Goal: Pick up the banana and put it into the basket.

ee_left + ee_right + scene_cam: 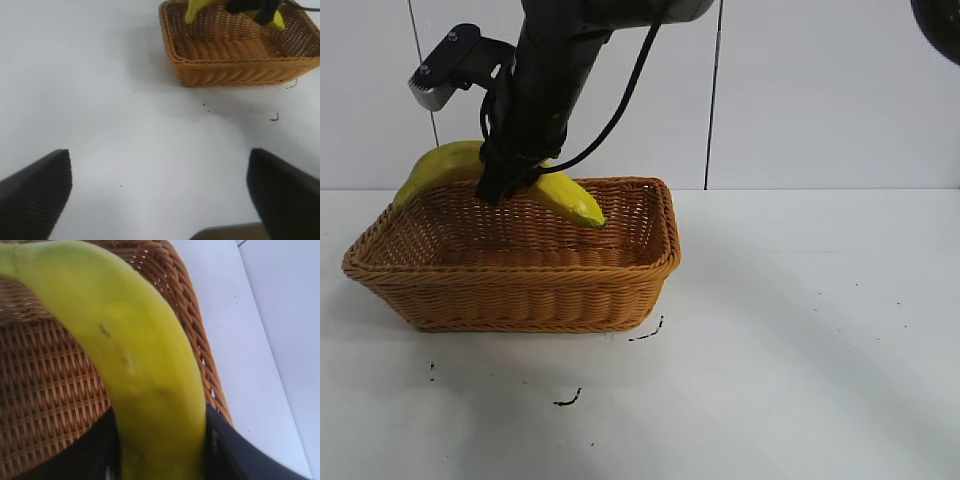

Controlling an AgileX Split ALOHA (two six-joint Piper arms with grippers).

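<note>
The yellow banana (568, 198) is clamped in my right gripper (505, 185), which is shut on its middle. It hangs over the left half of the tan wicker basket (520, 290). One end dips below the rim toward the basket's right side, and the other end rises over the far left rim. The right wrist view shows the banana (140, 365) between the black fingers (227, 450), with the basket's weave (45, 380) beneath. My left gripper (160, 195) is open and empty over bare table, well away from the basket (235, 65) and the banana (196, 10).
The white table (800, 330) carries a few small black marks (570, 398) in front of the basket. A white tiled wall stands behind. A dark rounded part (940, 25) shows in the exterior view's top right corner.
</note>
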